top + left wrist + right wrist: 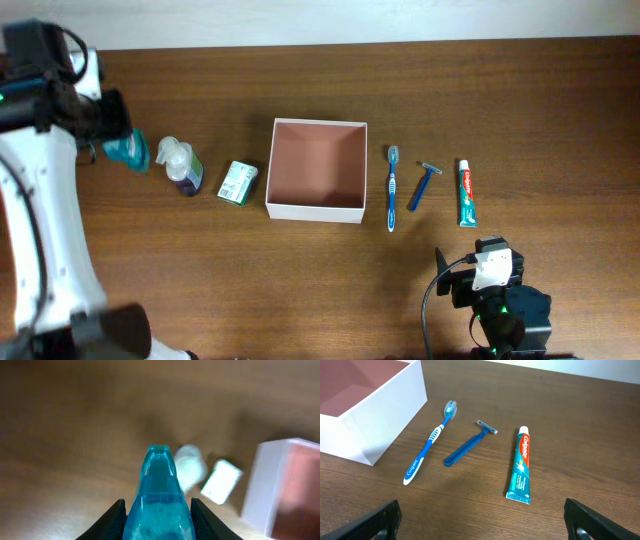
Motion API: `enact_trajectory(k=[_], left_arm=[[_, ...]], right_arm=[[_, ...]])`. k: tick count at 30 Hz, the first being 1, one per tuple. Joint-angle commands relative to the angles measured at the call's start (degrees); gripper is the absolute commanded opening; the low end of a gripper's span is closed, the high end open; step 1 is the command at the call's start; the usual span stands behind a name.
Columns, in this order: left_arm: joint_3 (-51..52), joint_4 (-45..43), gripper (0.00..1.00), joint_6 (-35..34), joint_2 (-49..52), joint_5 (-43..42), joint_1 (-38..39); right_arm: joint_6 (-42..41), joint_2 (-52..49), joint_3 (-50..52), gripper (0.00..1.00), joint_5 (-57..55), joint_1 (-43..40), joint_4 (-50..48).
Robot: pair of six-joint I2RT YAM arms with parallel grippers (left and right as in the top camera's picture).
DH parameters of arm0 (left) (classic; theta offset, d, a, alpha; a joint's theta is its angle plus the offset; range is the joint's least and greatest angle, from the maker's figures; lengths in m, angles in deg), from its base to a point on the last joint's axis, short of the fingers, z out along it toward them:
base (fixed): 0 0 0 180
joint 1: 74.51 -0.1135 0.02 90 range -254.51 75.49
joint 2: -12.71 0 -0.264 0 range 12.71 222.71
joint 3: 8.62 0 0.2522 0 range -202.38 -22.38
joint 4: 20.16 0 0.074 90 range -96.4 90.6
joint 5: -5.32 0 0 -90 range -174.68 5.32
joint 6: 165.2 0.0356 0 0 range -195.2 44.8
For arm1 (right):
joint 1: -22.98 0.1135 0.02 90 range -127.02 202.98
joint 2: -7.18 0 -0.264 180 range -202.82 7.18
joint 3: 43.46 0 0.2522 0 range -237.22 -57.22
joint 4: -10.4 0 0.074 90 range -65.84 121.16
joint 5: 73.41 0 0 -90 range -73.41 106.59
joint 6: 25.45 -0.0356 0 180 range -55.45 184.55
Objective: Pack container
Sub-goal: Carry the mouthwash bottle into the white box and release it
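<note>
The container (317, 208) is a square shallow box with white walls and a pinkish-brown inside, at the table's middle; it also shows in the left wrist view (280, 485) and the right wrist view (375, 410). My left gripper (118, 145) is at the far left, shut on a teal translucent bottle (159, 495), held above the table. A clear pump bottle (179, 165) and a small green-and-white carton (238, 183) lie between it and the container. A blue toothbrush (430, 442), a blue razor (470, 446) and a toothpaste tube (521, 462) lie right of the container. My right gripper (485, 522) is open and empty, near the front edge.
The wooden table (320, 280) extends around everything. The left arm's white body (40, 220) runs down the left side. The right arm's base (495, 300) sits at the front right.
</note>
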Motion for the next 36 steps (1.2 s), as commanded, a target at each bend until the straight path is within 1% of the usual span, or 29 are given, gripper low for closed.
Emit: enact_trajectory(k=[1, 5, 9, 13, 17, 22, 26, 29, 31, 36], left_arm=[[-4.6, 1.1, 0.01, -0.8, -5.7, -0.5, 5.7], [-4.6, 1.2, 0.01, -2.5, -6.5, -0.6, 12.9], [-4.5, -0.7, 0.01, -3.8, -5.2, -0.7, 20.6], [-4.5, -4.8, 0.01, -3.7, -2.0, -0.3, 28.9], [-4.5, -8.2, 0.01, -3.8, 3.4, 0.9, 34.3], [-4.5, -12.2, 0.01, -4.0, 11.5, 0.9, 37.2], [-4.5, -15.8, 0.01, -6.9, 18.5, 0.8, 38.1], [-4.5, -18.3, 0.01, -7.0, 22.8, -1.2, 38.7], [-4.5, -19.8, 0.01, -7.0, 25.1, -2.7, 39.4], [-4.5, -24.5, 0.01, -7.2, 29.7, -2.6, 42.2]], right_arm=[[-0.7, 0.4, 0.1, 0.99, 0.3, -0.5, -0.1], [-0.7, 0.4, 0.1, 0.99, 0.3, -0.5, -0.1], [-0.7, 0.4, 0.1, 0.99, 0.3, -0.5, -0.1], [-0.7, 0.4, 0.1, 0.99, 0.3, -0.5, -0.1], [-0.7, 0.4, 0.1, 0.99, 0.3, -0.5, -0.1], [-0.7, 0.4, 0.1, 0.99, 0.3, -0.5, -0.1], [-0.7, 0.4, 0.1, 0.99, 0.3, -0.5, -0.1], [-0.7, 0.4, 0.1, 0.99, 0.3, -0.5, -0.1], [-0.7, 0.4, 0.1, 0.99, 0.3, -0.5, -0.1], [-0.7, 0.4, 0.1, 0.99, 0.3, -0.5, -0.1]])
